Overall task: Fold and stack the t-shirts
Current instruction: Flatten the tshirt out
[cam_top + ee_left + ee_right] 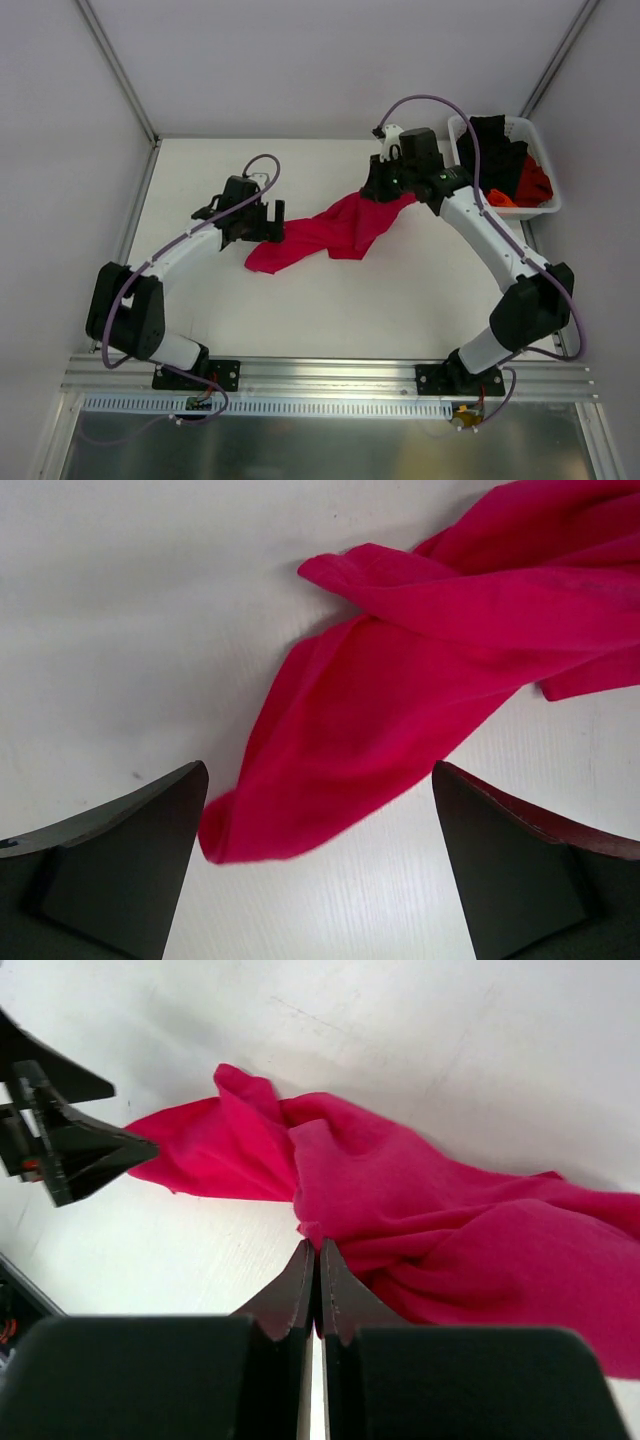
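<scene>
The left tool hangs low over the left half of the white tabletop with its two fingers spread wide and nothing between them but bare surface and the near tip of the cloth; it grips nothing. Just beside it, the crimson-pink t-shirt lies crumpled and unfolded across the middle of the tabletop, a long rumpled band running from its lower-left end by the left tool up and to the right. At its upper-right end the cloth reaches the right tool, whose fingers are pressed tight together, their tips nipping a fold at the shirt's edge. Further right, at the far right corner of the tabletop, stands a white plastic basket. In it a black t-shirt is heaped toward the left side, and an orange-red t-shirt is bunched against the right.
</scene>
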`<move>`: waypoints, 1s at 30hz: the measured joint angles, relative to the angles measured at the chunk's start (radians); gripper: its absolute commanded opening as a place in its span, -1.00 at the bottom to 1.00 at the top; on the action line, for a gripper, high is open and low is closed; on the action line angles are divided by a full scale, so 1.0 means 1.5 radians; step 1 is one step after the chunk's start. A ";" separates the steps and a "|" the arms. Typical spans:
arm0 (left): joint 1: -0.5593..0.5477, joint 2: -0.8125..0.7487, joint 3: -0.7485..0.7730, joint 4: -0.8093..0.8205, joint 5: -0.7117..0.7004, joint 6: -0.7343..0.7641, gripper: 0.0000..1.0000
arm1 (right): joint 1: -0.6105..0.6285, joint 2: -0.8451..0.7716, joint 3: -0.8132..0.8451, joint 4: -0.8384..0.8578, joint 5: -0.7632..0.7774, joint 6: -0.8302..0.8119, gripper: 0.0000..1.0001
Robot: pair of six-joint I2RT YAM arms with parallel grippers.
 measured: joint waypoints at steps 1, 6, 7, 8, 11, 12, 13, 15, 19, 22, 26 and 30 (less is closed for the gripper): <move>0.000 0.022 0.011 0.006 0.007 0.000 0.93 | -0.004 0.007 0.000 0.004 -0.013 0.005 -0.99; -0.004 0.105 0.050 0.037 0.017 -0.004 0.92 | -0.011 0.058 -0.029 0.025 -0.047 0.027 -0.99; -0.007 0.118 0.056 0.045 0.018 -0.004 0.92 | -0.011 0.068 -0.038 0.026 -0.048 0.030 -0.99; -0.012 0.129 0.062 0.051 0.019 -0.004 0.92 | -0.011 0.080 -0.047 0.025 -0.048 0.034 -0.99; -0.040 0.178 0.094 0.071 0.015 -0.004 0.93 | -0.012 0.116 -0.060 0.023 -0.041 0.046 -0.99; -0.046 0.197 0.107 0.077 0.011 -0.004 0.93 | -0.013 0.126 -0.061 0.021 -0.038 0.050 -0.99; -0.052 0.216 0.119 0.085 0.009 -0.004 0.93 | -0.016 0.134 -0.061 0.021 -0.035 0.053 -0.99; -0.058 0.247 0.137 0.093 -0.002 -0.004 0.93 | -0.025 0.142 -0.061 0.022 -0.033 0.057 -0.99; -0.054 0.285 0.153 0.100 -0.030 -0.005 0.88 | -0.058 0.145 -0.060 0.023 -0.031 0.060 -0.99; -0.047 0.300 0.158 0.113 -0.033 -0.007 0.83 | -0.078 0.145 -0.060 0.024 -0.032 0.059 -0.99; -0.034 0.302 0.157 0.131 -0.016 -0.009 0.82 | -0.083 0.146 -0.060 0.024 -0.041 0.059 -0.99; -0.011 0.302 0.142 0.182 0.024 -0.009 0.85 | -0.082 0.152 -0.060 0.025 -0.051 0.059 -0.99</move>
